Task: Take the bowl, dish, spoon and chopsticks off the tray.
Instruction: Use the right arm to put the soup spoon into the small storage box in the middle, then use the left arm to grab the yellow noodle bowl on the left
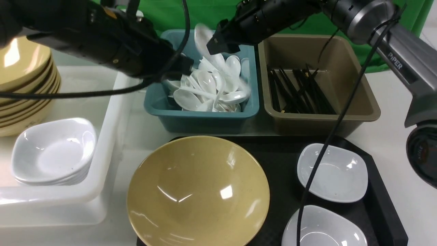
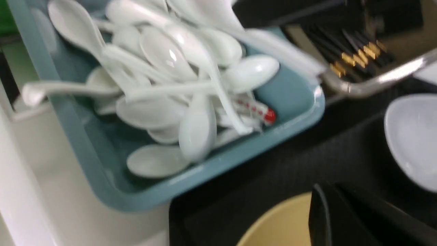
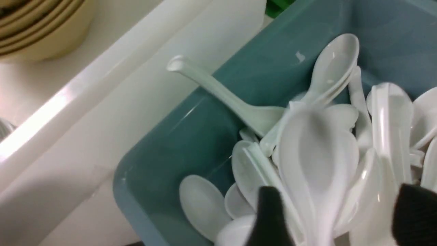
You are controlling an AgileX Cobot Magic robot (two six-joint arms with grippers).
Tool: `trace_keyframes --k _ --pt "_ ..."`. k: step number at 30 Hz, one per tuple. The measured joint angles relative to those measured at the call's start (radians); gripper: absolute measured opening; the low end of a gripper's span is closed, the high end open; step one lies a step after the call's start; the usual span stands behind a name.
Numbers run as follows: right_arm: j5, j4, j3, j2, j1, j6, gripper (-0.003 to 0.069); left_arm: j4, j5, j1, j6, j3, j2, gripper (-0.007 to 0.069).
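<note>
The right pincer [image 3: 341, 218] hangs over the teal tub [image 1: 201, 119] with its fingertips [image 3: 269, 218] spread well apart. The spoon [image 3: 317, 164] shows blurred in the gap. It is narrower than the gap and apparently gripped by neither side, so it is judged loose and dropping onto the pile of white spoons [image 1: 208, 85] below. Its long axis runs straight out from the pincer, with the scoop farthest from the fingers.

The left pincer [image 1: 184, 66] hovers at the tub's left edge; it is shut and empty. The chopsticks [image 1: 300, 90] lie in the brown tub [image 1: 355, 102] alongside.

Toward the robot, on the desk [image 1: 392, 89], the tray [image 1: 382, 205] carries the bowl [image 1: 198, 191] on its left half. A white dish [image 1: 333, 172] and a second dish [image 1: 324, 227] sit on its right half. The bowl looks better placed for the left arm, and the dishes are nearer the right.
</note>
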Motion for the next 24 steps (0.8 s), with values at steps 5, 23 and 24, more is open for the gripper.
trace_keyframes --k 5,23,24 --pt "0.156 -0.093 -0.018 -0.056 -0.005 0.075 0.0444 -0.001 0.124 0.0 0.0 0.0 0.026 0.0081" --pt "0.178 -0.246 0.987 -0.912 0.021 -0.059 0.0008 0.127 0.123 -0.029 0.039 0.0 0.261 0.053" --pt "0.175 -0.246 0.994 -0.927 0.021 -0.059 0.0008 0.127 0.121 -0.029 0.039 0.0 0.267 0.053"
